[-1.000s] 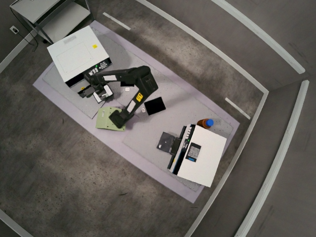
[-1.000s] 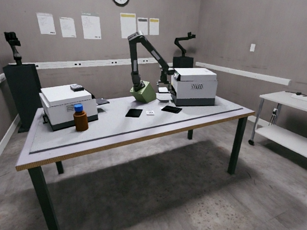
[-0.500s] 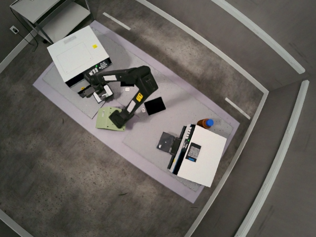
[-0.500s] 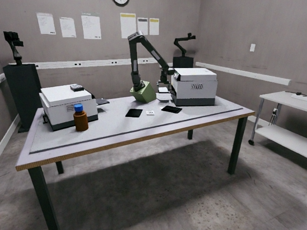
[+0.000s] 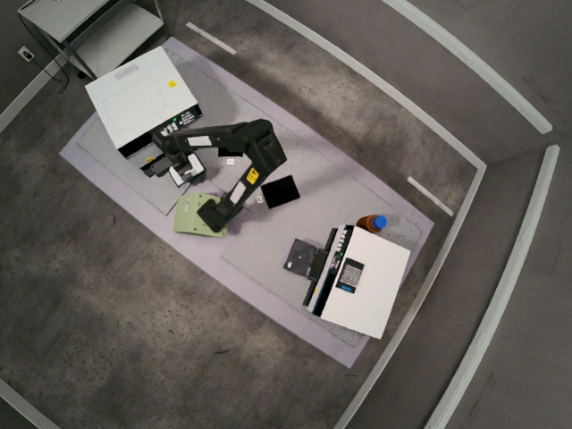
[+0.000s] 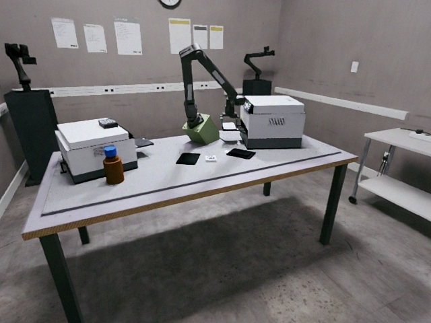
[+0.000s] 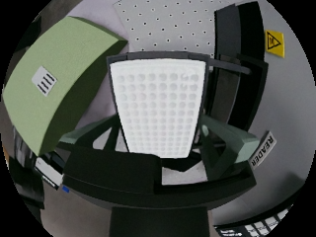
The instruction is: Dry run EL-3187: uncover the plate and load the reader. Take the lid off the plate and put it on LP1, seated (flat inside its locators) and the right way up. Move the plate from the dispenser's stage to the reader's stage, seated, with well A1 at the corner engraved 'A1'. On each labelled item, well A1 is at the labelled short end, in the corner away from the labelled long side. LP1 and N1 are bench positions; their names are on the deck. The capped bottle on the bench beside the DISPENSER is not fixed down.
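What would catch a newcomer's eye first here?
Probably the black arm, bent high above its green base block. Next, the bright white plate between the open gripper's fingers, beside the reader. Then the blue-capped amber bottle, upright by the other white machine.

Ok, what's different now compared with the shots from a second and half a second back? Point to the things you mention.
Nothing but the background arm on the left pedestal visibly changed in the top and exterior views: the arm on the table holds its pose, with the gripper (image 5: pixel 186 170) (image 6: pixel 229 122) (image 7: pixel 159 118) at the white plate (image 5: pixel 195 167) (image 6: pixel 229 126) (image 7: pixel 155 104) by the reader (image 5: pixel 143 99) (image 6: pixel 275 121) (image 7: pixel 291 99). The bottle (image 5: pixel 369 223) (image 6: pixel 114 170) stayed put.
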{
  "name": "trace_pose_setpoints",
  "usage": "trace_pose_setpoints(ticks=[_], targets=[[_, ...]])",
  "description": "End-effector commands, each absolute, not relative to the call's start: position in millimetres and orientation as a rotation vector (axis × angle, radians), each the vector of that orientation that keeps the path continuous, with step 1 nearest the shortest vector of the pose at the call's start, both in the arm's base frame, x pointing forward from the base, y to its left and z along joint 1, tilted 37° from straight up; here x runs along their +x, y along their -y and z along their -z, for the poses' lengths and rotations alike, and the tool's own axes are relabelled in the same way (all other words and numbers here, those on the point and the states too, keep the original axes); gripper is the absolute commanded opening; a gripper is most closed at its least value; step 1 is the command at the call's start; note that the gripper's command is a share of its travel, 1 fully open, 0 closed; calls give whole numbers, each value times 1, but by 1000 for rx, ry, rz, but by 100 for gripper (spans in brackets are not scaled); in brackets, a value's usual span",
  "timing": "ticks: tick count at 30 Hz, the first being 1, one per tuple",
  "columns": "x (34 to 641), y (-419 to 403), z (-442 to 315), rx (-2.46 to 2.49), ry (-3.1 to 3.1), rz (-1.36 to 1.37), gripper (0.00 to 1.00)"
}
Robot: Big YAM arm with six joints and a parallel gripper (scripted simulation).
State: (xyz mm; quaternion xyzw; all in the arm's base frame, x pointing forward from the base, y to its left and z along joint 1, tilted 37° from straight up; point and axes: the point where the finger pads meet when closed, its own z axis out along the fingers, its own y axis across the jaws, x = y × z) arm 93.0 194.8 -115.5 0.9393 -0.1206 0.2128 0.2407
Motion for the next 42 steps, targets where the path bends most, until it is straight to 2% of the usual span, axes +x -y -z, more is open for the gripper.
trace_pose_setpoints(ticks=[1, 42], targets=[[91, -213, 116, 2590, 324, -589, 100], [82, -231, 93, 2614, 345, -592, 100]])
